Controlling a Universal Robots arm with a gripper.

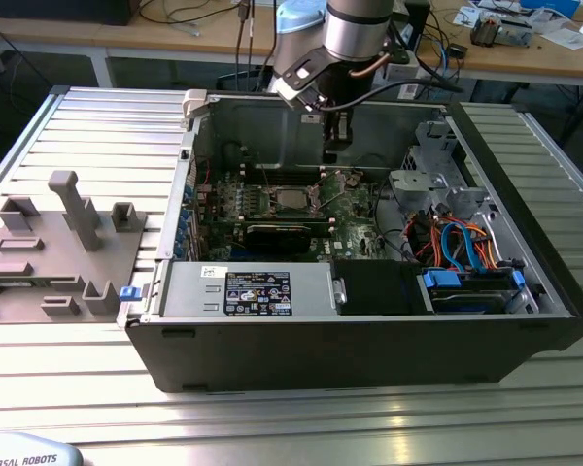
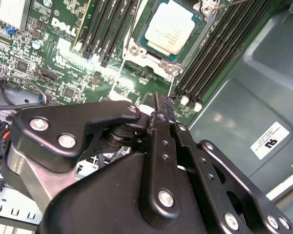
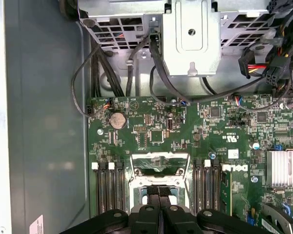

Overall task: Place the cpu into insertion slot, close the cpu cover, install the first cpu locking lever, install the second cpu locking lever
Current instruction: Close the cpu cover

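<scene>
Slatted metal table (image 1: 97, 107) carries the open computer case (image 1: 369, 340), the cpu (image 1: 293, 199) lies in its socket mid-frame in the exterior view, and with my gripper (image 1: 337, 144) pinched shut on nothing above the board nearby, I judge the cpu cover (image 3: 159, 157) wants a slow, square press that leaves the cpu unshifted.

Tool (image 1: 337, 148) downward, fingers (image 2: 159, 141) together

The cpu (image 2: 172, 27) top: dull, smooth silver-grey metal. The motherboard (image 3: 185, 126): green, slightly glossy. The computer case (image 1: 272, 121): matt grey sheet metal.
</scene>
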